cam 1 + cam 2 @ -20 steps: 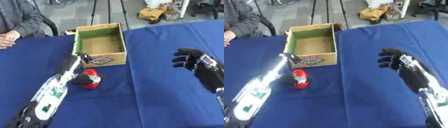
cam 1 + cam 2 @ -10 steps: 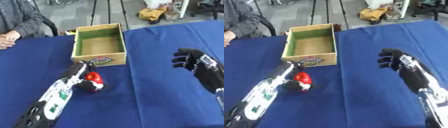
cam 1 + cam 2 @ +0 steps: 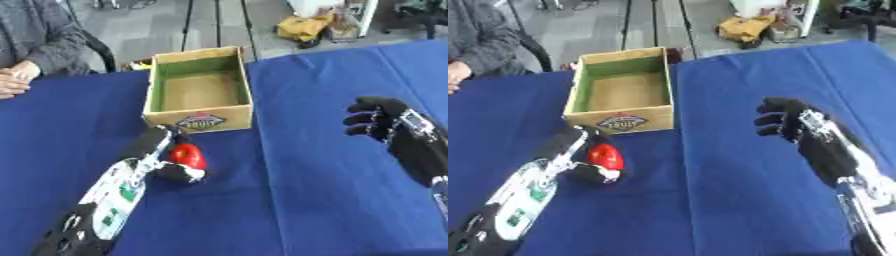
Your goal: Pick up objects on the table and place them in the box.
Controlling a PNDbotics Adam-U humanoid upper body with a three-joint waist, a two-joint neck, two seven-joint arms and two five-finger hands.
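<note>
A small red object (image 3: 185, 154) lies on the blue table (image 3: 289, 200) just in front of the cardboard box (image 3: 199, 121). The box has a green inside and nothing shows in it. My left hand (image 3: 163, 146) reaches in from the lower left, its dark fingers (image 3: 182, 174) curled round the red object's near side. My right hand (image 3: 381, 121) hovers over the table at the right, away from both, its back toward me and its fingers relaxed, holding nothing.
The table's far edge runs just behind the box. Beyond it is bare floor with tripod legs (image 3: 188, 20) and a yellow bag (image 3: 303, 27). Blue cloth stretches between the box and my right hand.
My left hand has moved lower at the red object. The right hand has stayed where it was.
</note>
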